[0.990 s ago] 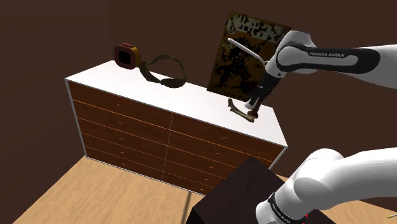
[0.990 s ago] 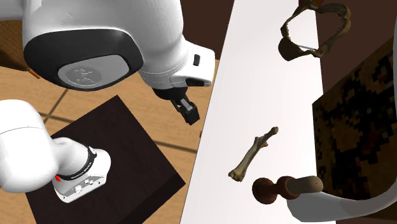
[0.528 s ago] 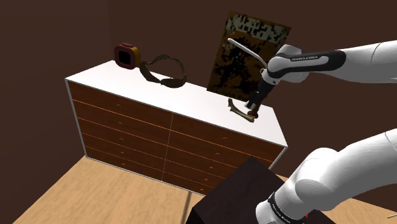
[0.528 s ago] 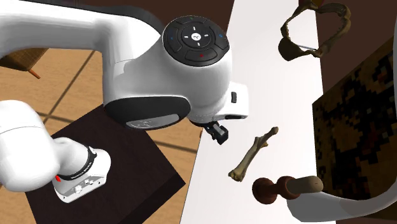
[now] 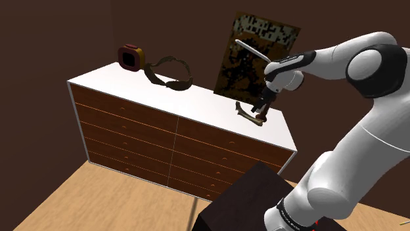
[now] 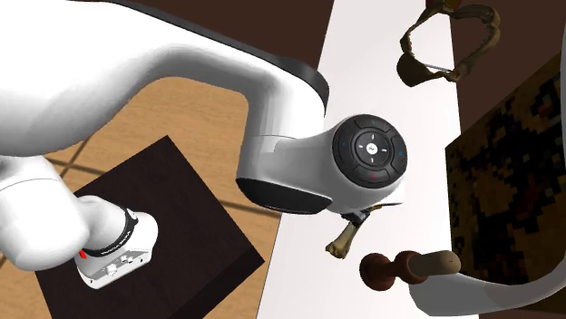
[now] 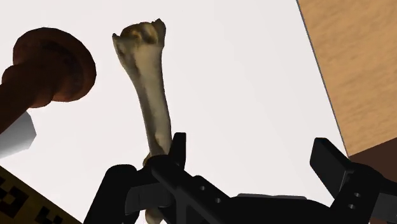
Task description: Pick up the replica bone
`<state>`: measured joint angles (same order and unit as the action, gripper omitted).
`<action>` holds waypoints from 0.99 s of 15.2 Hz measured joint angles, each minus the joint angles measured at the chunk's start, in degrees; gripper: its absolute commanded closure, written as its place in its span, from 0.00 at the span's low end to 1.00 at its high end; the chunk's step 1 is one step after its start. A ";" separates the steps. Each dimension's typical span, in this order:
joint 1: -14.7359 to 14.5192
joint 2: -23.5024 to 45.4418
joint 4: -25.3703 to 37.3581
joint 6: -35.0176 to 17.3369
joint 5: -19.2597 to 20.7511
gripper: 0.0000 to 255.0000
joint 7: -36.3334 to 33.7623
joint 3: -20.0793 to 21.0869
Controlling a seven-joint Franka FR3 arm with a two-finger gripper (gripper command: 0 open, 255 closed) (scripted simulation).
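Observation:
The replica bone (image 5: 249,115) is a slim tan bone lying flat on the white dresser top (image 5: 131,88), near its end closest to the stand. My black gripper (image 5: 262,111) hangs just above the bone's near end, pointing down. In the wrist view the gripper (image 7: 254,156) is open with its fingers wide apart. The bone (image 7: 147,89) runs away from the gripper alongside one finger (image 7: 176,151), not between the two. In the second exterior view the arm's wrist (image 6: 363,168) covers most of the bone, leaving one knobbed end (image 6: 343,242) showing.
A brown turned handle (image 7: 46,63) with a curved white blade (image 6: 490,290) lies close beside the bone. A dark framed picture (image 5: 259,46) leans on the wall behind. A strap (image 5: 169,74) and a red-brown case (image 5: 130,57) sit at the far end. The dresser edge (image 7: 318,70) runs near the gripper.
The arm has swung from beside the dresser's edge to over its top. The hand now sits above the bone and hides most of it in the second exterior view. The bone has not moved.

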<state>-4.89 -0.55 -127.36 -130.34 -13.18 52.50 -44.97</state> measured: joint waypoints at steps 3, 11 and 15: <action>2.17 9.54 4.85 -0.07 -10.94 0.00 10.35 -0.11; 12.38 26.93 18.03 2.82 -26.98 0.00 24.41 6.28; 13.40 29.05 17.90 1.25 -29.17 0.00 26.25 7.57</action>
<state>8.51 28.50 -109.46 -129.08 -42.36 78.75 -37.40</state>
